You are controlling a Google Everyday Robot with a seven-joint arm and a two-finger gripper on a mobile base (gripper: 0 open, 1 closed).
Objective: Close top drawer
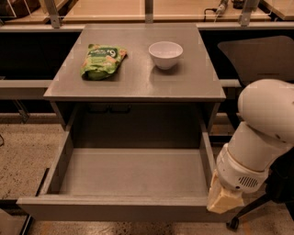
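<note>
One drawer (133,213): pulled far out under your bench (138,80).
gripper (224,199): at its front right corner; you cannot tell its state.
bench: bag (103,60), bowl (165,54).

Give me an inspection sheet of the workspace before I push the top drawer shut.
Surface: grey cabinet top, flat, carrying two items.
Job's things: top drawer pulled far out, nothing seen inside.
Clutter: green snack bag on the left and white bowl on the right, both on the cabinet top, apart from each other.
Grippers: tool low at the drawer's front right corner; whether it touches cannot be told.
Cables: what looks like a dark lead on the wooden counter behind.
Surroundings: dark chair right of the cabinet; speckled floor.
</note>
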